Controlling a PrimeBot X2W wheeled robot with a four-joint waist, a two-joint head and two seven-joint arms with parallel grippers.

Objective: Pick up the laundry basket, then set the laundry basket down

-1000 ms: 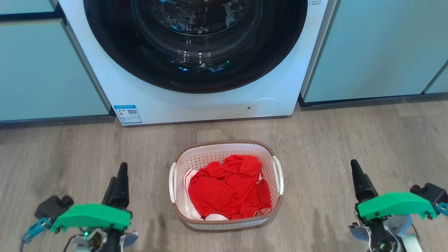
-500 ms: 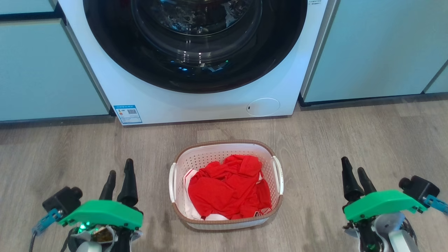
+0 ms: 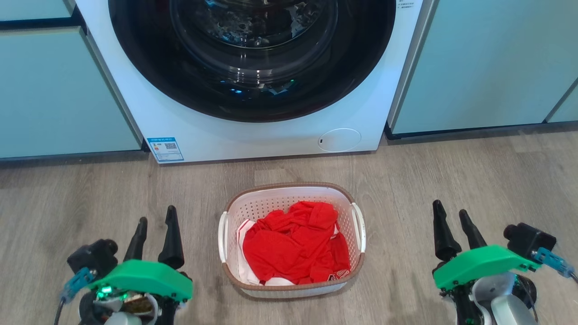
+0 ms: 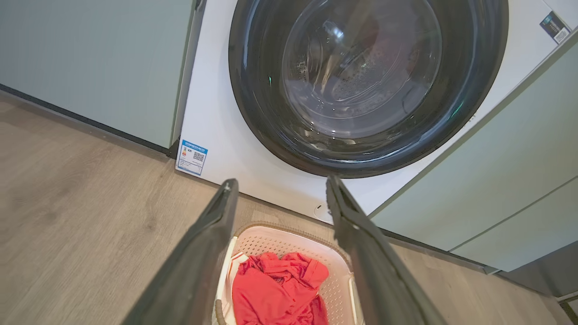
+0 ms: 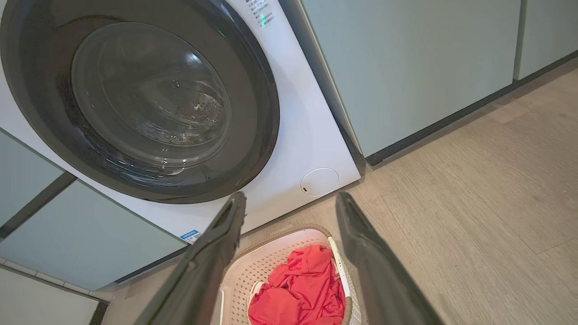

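While on floor (image 3: pixel 90 189), laundry basket (image 3: pixel 271 205) untouched.

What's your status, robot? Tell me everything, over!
Left pincer open, empty, left of laundry basket. Right pincer open, empty, on its right. Laundry basket on floor, red clothes inside, handles untouched. Washing machine behind it, apart.

Head camera high, downward; wrist cameras low, forward; washing machine (image 3: pixel 271 140) and laundry basket (image 3: pixel 271 203) common to all.
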